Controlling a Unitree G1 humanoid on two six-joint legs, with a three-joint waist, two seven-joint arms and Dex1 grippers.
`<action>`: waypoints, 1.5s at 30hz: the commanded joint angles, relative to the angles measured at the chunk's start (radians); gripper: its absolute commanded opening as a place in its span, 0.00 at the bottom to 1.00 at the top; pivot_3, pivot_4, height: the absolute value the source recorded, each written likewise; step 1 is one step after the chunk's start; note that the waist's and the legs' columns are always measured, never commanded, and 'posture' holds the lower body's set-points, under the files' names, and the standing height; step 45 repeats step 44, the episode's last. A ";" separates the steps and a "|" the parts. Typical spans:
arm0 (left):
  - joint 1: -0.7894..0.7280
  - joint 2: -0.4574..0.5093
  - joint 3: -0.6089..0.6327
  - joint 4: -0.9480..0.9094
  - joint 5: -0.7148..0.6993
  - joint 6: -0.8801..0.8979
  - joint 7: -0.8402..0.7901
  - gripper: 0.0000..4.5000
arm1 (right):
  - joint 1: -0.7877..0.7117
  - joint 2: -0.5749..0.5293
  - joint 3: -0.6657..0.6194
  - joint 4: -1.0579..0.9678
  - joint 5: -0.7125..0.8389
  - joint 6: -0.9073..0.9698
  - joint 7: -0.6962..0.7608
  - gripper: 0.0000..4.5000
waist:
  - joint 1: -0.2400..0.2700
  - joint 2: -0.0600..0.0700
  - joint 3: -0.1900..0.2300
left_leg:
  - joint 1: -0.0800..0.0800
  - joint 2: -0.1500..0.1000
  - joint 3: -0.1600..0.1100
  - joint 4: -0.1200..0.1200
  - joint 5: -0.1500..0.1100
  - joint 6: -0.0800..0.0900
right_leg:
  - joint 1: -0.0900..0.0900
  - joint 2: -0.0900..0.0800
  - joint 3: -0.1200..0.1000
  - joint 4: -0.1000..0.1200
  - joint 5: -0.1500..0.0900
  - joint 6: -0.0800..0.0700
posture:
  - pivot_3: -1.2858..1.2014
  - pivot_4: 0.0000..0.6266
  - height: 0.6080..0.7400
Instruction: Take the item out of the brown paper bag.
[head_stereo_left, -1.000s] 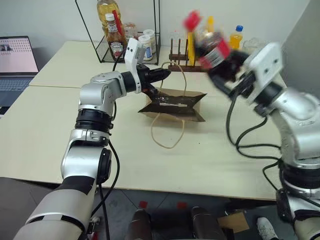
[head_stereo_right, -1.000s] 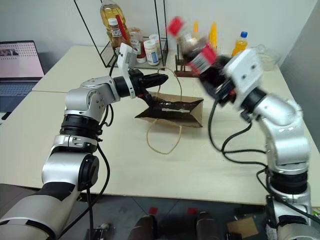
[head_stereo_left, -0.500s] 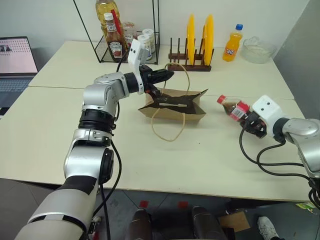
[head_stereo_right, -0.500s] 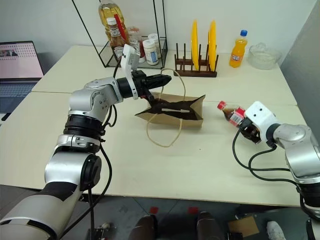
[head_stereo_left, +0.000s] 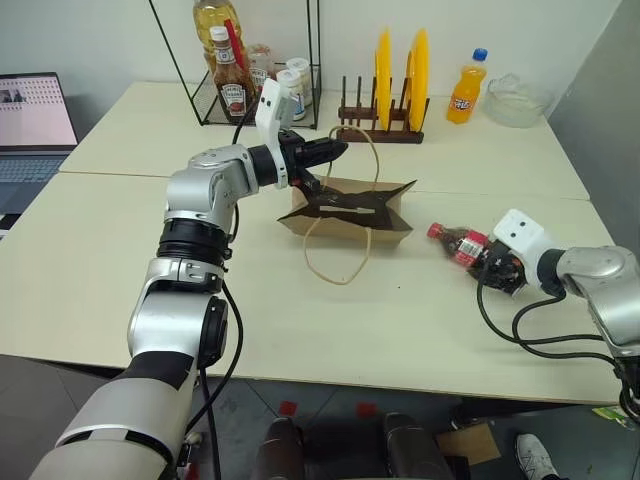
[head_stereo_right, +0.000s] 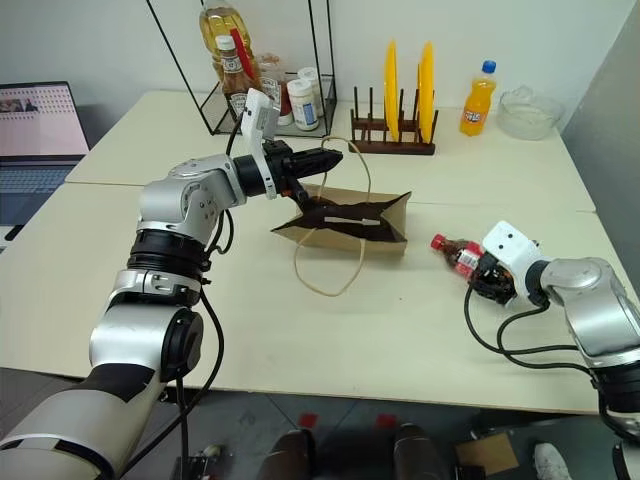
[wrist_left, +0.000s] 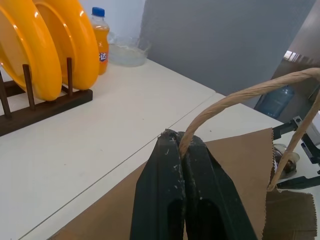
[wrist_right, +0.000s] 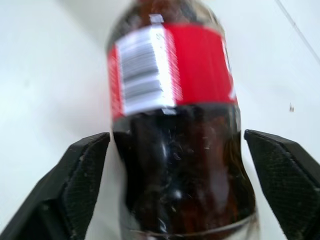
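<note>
Here, at my far left, a laptop (head_stereo_left: 35, 120) sits open on the pale table (head_stereo_left: 250, 290). Behind, at eleven o'clock, a wire rack (head_stereo_left: 240, 60) holds a ketchup bottle (head_stereo_left: 230, 85) and jars. My left gripper (wrist_left: 181, 150) has its jaws pressed together on the cord handle (wrist_left: 240, 95) of the brown paper bag (head_stereo_left: 348, 210), lifting that loop above the bag's open mouth; a second handle loop lies slack on the table at the bag's six o'clock. At twelve o'clock stand yellow plates (head_stereo_left: 400, 70) in a wooden rack, then an orange soda bottle (head_stereo_left: 463, 90). At the bag's three o'clock the cola bottle (head_stereo_left: 458, 244) lies on its side on the table, outside the bag, red cap toward it. My right gripper (wrist_right: 175, 165) straddles its base, jaws spread apart with gaps either side.
</note>
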 joint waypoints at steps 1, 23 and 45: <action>-0.023 0.009 0.018 -0.025 -0.001 -0.020 0.010 0.00 | -0.017 0.025 -0.102 -0.065 0.026 -0.028 -0.051 1.00 | 0.000 0.000 0.000 | 0.000 0.000 0.000 0.000 0.000 0.000 | 0.000 0.000 0.000 0.000 0.000 0.000 | 0.52 0.24 1.00; 0.017 0.196 0.160 0.060 0.041 -0.208 0.187 1.00 | 0.143 0.401 -0.281 -0.426 0.128 -0.024 -0.413 1.00 | -0.018 0.000 0.000 | 0.002 0.001 -0.001 0.000 0.001 0.000 | -0.001 0.001 0.000 0.006 0.000 0.000 | 0.52 0.24 1.00; 1.158 0.079 0.149 -0.947 0.076 -0.047 0.498 1.00 | 0.553 0.627 -0.168 -0.627 0.095 -0.057 -0.604 1.00 | 0.005 -0.002 -0.005 | 0.005 0.001 0.000 -0.001 0.001 0.001 | 0.000 0.000 0.001 0.010 -0.001 -0.001 | 0.52 0.24 1.00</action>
